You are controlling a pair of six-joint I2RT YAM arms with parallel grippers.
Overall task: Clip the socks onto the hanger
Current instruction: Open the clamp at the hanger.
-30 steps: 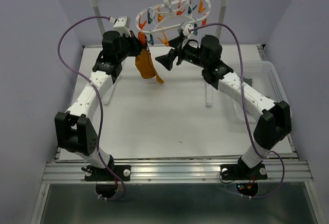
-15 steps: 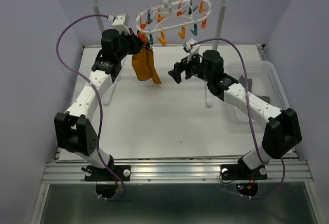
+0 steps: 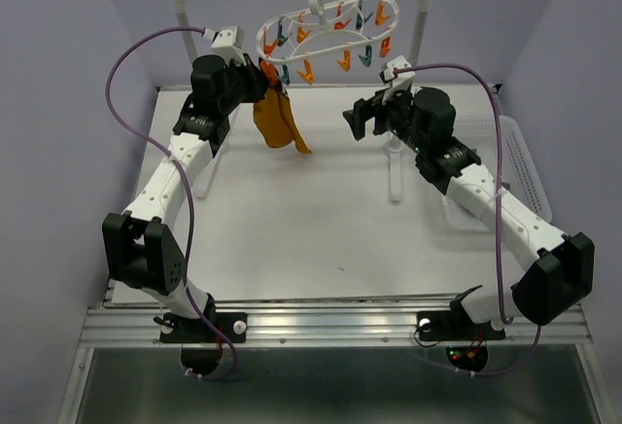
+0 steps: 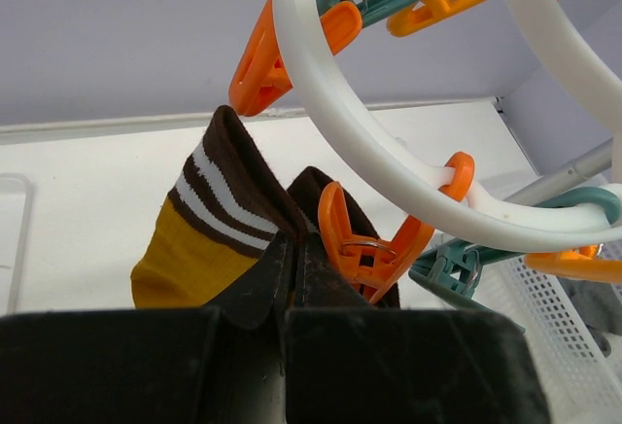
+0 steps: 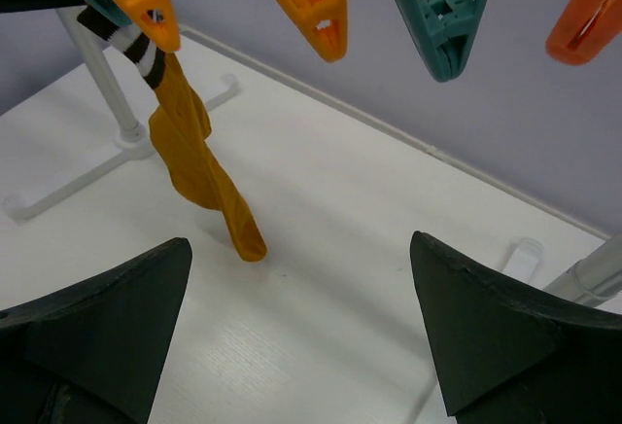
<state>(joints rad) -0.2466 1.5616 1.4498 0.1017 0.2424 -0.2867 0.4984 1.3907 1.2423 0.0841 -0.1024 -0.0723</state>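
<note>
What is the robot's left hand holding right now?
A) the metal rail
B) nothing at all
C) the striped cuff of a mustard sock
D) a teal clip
C: in the left wrist view, the left hand is shut on the dark striped cuff of the mustard sock, right beside an orange clip.

A robot lab: white table (image 3: 321,220) inside plain lavender panels (image 3: 58,84).

Bright, soft, even from above. Throws faint shadows on the table (image 3: 321,220). Blurs the near fingers (image 5: 97,327) in wrist views.
</note>
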